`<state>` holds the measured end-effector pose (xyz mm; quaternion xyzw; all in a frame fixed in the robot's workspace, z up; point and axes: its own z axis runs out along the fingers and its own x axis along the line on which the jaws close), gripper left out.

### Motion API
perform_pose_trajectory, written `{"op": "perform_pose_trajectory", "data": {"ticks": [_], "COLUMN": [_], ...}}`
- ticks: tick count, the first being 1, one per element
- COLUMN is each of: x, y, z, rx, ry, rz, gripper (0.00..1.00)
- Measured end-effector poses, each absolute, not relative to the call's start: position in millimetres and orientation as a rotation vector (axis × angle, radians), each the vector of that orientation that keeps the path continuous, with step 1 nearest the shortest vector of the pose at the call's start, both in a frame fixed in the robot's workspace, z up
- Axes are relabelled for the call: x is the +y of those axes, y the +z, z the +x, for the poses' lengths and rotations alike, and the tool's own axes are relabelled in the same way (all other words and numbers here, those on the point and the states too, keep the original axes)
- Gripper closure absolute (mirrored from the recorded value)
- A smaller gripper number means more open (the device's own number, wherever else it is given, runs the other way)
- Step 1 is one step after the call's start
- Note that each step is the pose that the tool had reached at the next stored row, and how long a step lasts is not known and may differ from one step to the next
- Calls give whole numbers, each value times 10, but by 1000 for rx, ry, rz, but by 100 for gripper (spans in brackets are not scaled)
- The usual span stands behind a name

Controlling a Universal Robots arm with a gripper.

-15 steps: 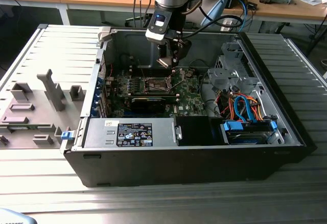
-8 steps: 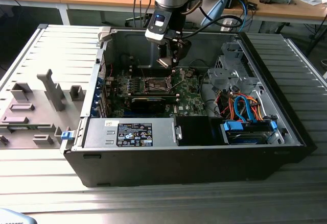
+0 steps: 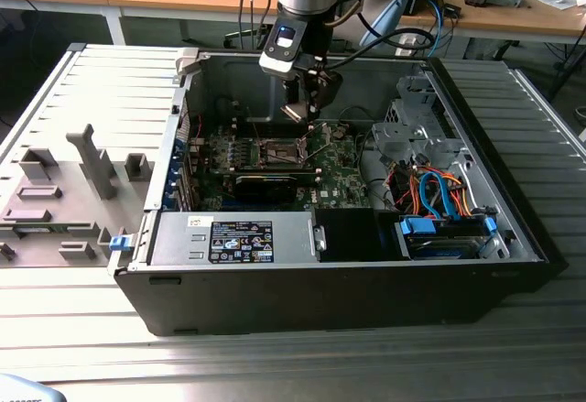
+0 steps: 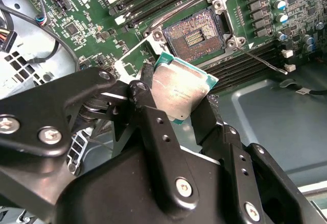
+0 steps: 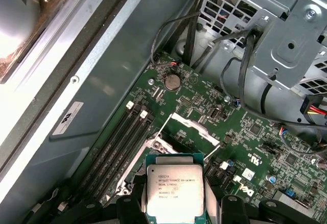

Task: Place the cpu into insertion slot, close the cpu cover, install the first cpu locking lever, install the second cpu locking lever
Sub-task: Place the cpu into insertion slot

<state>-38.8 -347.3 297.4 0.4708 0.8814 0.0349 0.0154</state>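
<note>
Exterior view: my claw [image 3: 302,107] hangs inside the open computer case [image 3: 513,228], above the green motherboard [image 3: 343,178]. The insertion slot [image 3: 282,153] lies just beneath it, apart from it. The case rests on a ribbed grey tabletop [image 3: 275,361]. Second wrist view: the claw [image 4: 176,97] is clamped on the cpu [image 4: 179,89], a black finger [image 4: 207,116] against each of two opposite edges, the metal top showing, the chip tilted and clear of the board. The insertion slot [image 4: 196,32] lies ahead of the chip, past its free edge, with its contact field bare. A thin wire locking lever [image 4: 263,59] juts out released beside it. First wrist view: the cpu [image 5: 175,187] sits between the fingers [image 5: 229,206], and the silvery cpu cover [image 5: 194,125] stands swung up beyond it, leaving the socket uncovered. Judgement: the chip is gripped but not yet seated, and the slot lies forward of and below the claw, near but not touching.
</note>
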Motion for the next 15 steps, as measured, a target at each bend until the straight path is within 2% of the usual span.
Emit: {"op": "perform_pose_trajectory", "data": {"ticks": [15], "x": [-3473], "y": [2967], "z": [-388], "rx": [2725], "ry": [108], "rz": [1496], "gripper": [46]}}
